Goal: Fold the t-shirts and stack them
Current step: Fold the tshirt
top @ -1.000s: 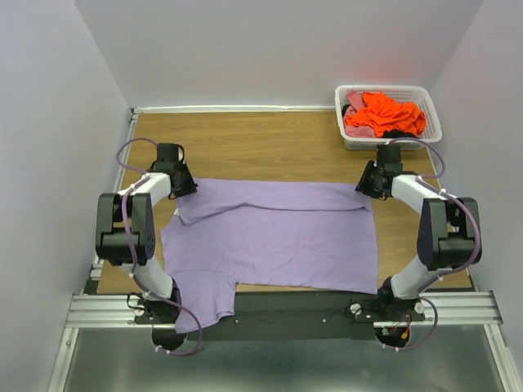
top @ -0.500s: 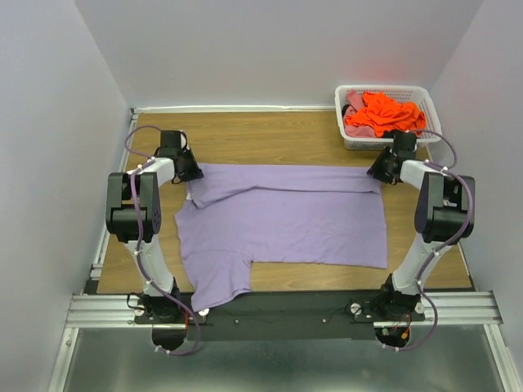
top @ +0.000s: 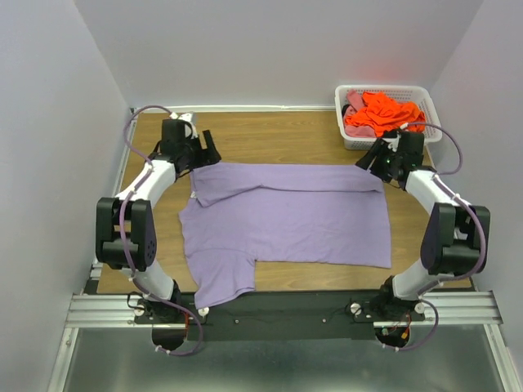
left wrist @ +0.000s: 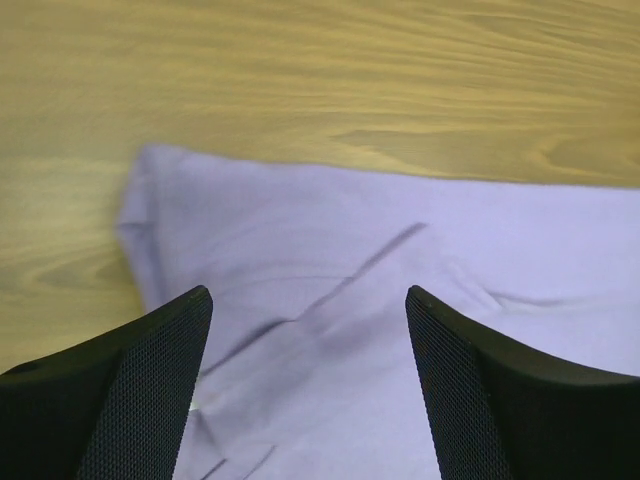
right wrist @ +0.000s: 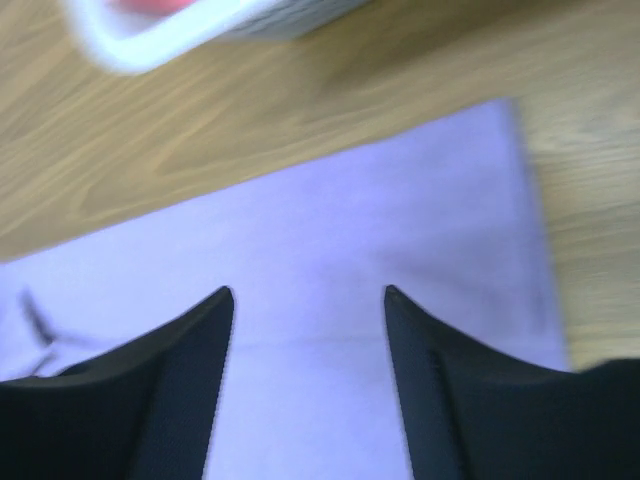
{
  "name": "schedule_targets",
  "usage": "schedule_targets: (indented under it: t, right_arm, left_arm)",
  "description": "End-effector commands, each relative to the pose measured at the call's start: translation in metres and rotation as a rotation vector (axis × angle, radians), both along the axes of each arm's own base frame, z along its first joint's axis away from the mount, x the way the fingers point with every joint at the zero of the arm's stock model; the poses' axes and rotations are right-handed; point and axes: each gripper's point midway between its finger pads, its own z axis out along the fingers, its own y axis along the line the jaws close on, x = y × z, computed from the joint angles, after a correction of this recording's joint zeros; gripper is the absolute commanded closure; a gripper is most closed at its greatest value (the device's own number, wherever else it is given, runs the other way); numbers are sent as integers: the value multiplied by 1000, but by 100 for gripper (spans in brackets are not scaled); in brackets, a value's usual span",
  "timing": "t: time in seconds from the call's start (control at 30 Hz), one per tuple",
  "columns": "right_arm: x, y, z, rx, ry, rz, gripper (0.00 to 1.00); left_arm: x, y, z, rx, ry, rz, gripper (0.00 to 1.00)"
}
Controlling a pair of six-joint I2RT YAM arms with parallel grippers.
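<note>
A large lavender-purple t-shirt [top: 286, 216] lies spread flat on the wooden table, one sleeve [top: 222, 282] reaching toward the near edge. My left gripper [top: 208, 152] hovers open over the shirt's far left corner. In the left wrist view the open left gripper [left wrist: 307, 292] has only purple cloth [left wrist: 330, 230] below it, nothing between its fingers. My right gripper [top: 373, 161] is open above the far right corner. The right wrist view, blurred, shows the right gripper [right wrist: 308, 290] empty over the cloth [right wrist: 400, 200]. An orange t-shirt [top: 384, 114] and a pink one [top: 355, 101] lie bunched in the basket.
The white lattice basket [top: 391, 87] stands at the far right corner of the table, just behind my right gripper; its rim [right wrist: 150, 35] shows in the right wrist view. Bare wood [top: 278, 139] runs along the far side. White walls close in left, right and behind.
Both grippers carried the shirt's far edge away from the near side, then opened and let go. The shirt now lies flat, and both grippers have risen slightly off it.
</note>
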Motion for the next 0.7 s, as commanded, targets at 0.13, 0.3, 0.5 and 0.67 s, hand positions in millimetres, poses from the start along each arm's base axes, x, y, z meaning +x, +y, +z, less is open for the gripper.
schedule_targets:
  t: [0.13,0.3,0.5,0.67]
  right_arm:
    - [-54,79,26,154,-47,272,22]
    - [-78,89,34,174,-67,309,21]
    - [-88,88,36,161,-70,316,21]
    - [-88,88,40,159,-76,321,20]
  left_arm:
    - [-14,-70,-12,23,-34,-273,7]
    - [-5,-82,-33,14,2,-319,7]
    - [-9,-99,-54,-29,64,-387,8]
    - [-20,-110,-68,-57,120,-424,11]
